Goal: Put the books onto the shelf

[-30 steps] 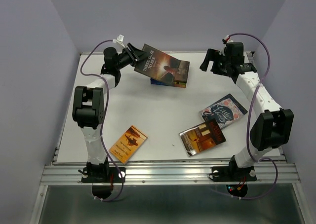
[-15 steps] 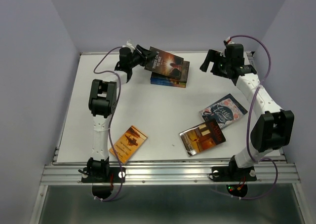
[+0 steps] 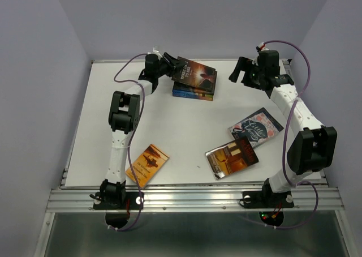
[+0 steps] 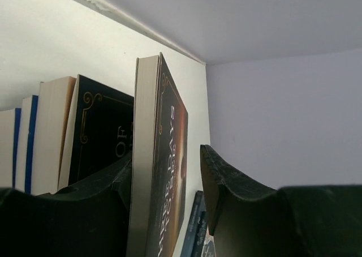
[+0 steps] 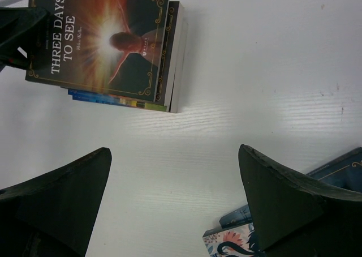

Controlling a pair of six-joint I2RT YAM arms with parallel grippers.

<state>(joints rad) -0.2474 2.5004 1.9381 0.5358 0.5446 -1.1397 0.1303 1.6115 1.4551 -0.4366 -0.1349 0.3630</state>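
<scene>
The left gripper (image 3: 173,65) is clamped on the edge of the paperback Three Days to See (image 3: 196,75), holding it just above a stack of books (image 3: 192,93) at the table's (image 3: 113,115) far edge, overhanging the stack's left side. Released like this, it may land askew and slide off, or the lower finger may shove the stack. The right gripper (image 3: 237,70) hangs wide open near the far right corner.

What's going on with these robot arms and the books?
The left gripper holds the Three Days to See book over a stack of books at the far side. The right gripper hangs open nearby, holding nothing. An orange book, an amber book and a patterned book lie loose on the table.
</scene>
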